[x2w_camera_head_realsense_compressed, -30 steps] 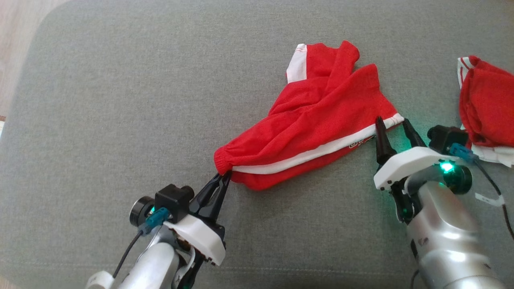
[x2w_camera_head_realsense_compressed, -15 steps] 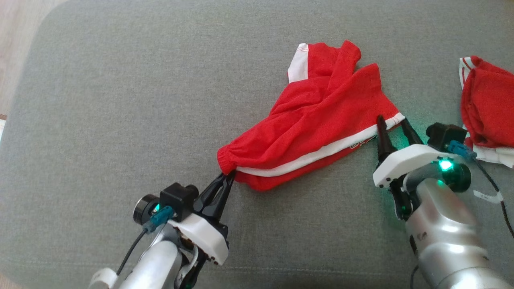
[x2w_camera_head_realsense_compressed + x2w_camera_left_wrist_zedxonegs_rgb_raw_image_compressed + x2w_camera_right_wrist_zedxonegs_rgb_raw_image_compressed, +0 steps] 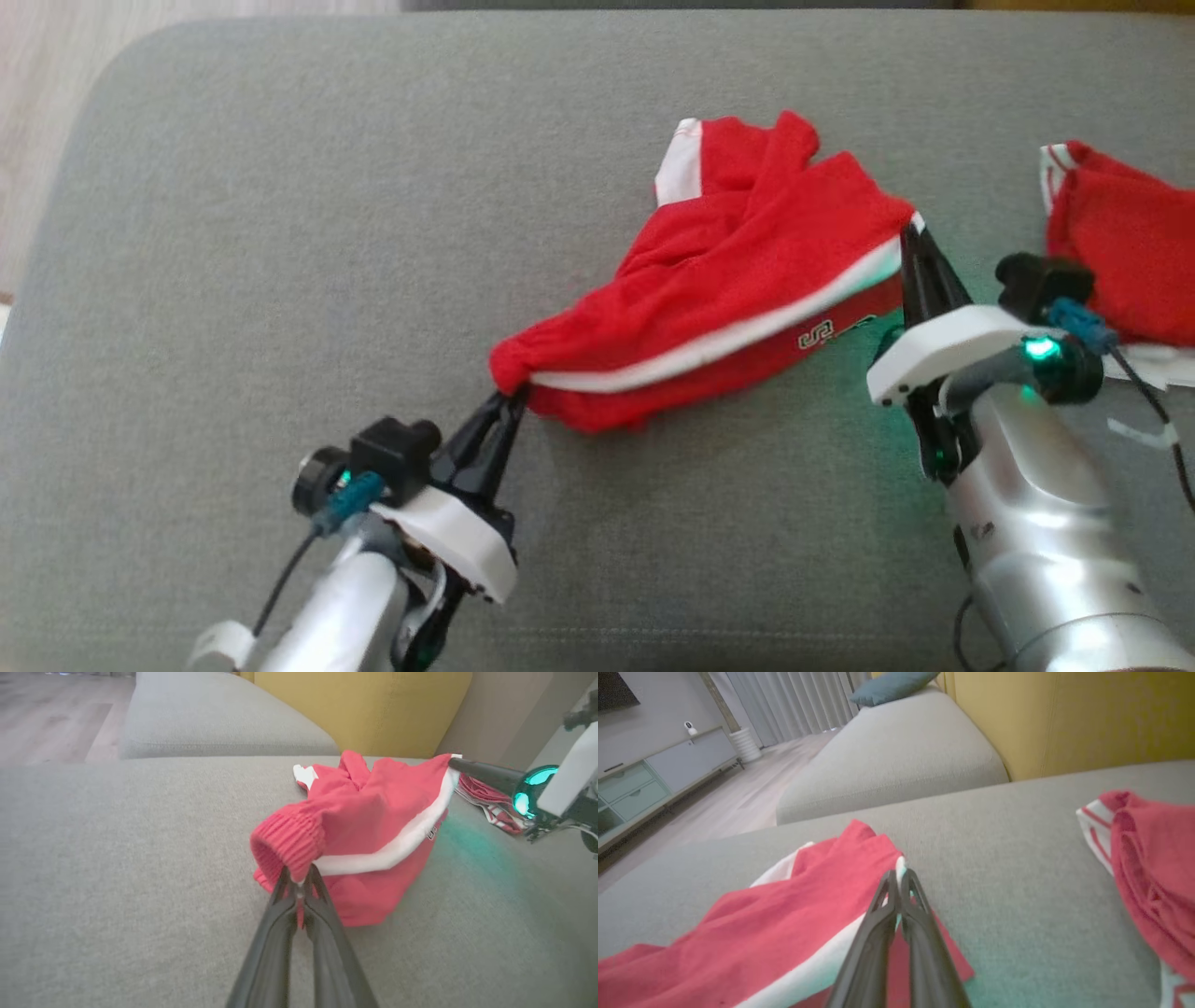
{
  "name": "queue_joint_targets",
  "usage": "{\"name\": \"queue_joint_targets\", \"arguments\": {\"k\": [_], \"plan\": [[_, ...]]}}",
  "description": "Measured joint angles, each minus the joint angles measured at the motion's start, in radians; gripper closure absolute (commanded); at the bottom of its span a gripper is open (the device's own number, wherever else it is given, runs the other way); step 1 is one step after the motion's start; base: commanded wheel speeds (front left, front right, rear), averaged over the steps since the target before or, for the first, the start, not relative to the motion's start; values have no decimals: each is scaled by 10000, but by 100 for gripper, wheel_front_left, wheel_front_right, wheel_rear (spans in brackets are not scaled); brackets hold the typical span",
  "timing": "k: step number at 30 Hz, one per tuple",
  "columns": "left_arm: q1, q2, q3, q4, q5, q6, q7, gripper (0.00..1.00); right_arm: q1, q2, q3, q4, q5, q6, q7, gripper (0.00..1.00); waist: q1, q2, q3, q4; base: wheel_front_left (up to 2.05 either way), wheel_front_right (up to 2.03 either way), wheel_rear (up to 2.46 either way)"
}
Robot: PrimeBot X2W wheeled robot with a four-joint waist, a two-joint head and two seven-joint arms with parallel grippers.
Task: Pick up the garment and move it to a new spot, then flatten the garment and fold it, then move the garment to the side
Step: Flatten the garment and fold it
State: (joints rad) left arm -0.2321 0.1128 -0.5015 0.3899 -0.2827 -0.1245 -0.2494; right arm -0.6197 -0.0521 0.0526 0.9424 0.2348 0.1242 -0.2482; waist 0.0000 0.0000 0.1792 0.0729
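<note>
A red garment (image 3: 738, 271) with a white stripe lies bunched on a grey sofa cushion (image 3: 280, 233). In the head view it runs from the centre out toward 2 o'clock. A small dark logo shows on its lower red panel, just under the stripe.

The left pincer (image 3: 511, 403) comes in from 7 o'clock. Its two dark fingers are pressed together on the ribbed, gathered end of the garment, which is its 8 o'clock tip. The left wrist view shows that ribbed edge pinched between the fingertips, with the cloth bulging above and behind them.

The right pincer (image 3: 911, 235) comes in from 4 o'clock. It is clamped on the garment's opposite corner, right where the white stripe ends. The right wrist view shows the fingers closed with white trim caught between the tips. A green light glows on that arm's wrist and tints the cushion beside it.

The cloth spans between the two grips and its lower fold sags onto the cushion.

A second red garment (image 3: 1120, 247) with white trim lies at 3 o'clock, apart from the first. A yellow backrest (image 3: 1064, 718) rises behind the cushion.
</note>
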Motion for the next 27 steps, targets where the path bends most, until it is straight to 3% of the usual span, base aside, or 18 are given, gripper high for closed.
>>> {"name": "queue_joint_targets", "arguments": {"k": [10,17,27], "plan": [[-1088,627,696,-1162,-2,-63,17,100,101,-276,370,-2702,314,0,77,100,0,0,-686,-583,0,0,0],[-2680,765,1131,-2339,-123,-58,625,100,44,-729,447,-5509,842,0,1072,100,0,0,-1352,-946,0,0,0],[-2882,792,1421,-3615,-368,370,1197,100,1151,-458,35,-9005,890,0,2476,100,0,0,-2062,-1322,0,0,0]]}}
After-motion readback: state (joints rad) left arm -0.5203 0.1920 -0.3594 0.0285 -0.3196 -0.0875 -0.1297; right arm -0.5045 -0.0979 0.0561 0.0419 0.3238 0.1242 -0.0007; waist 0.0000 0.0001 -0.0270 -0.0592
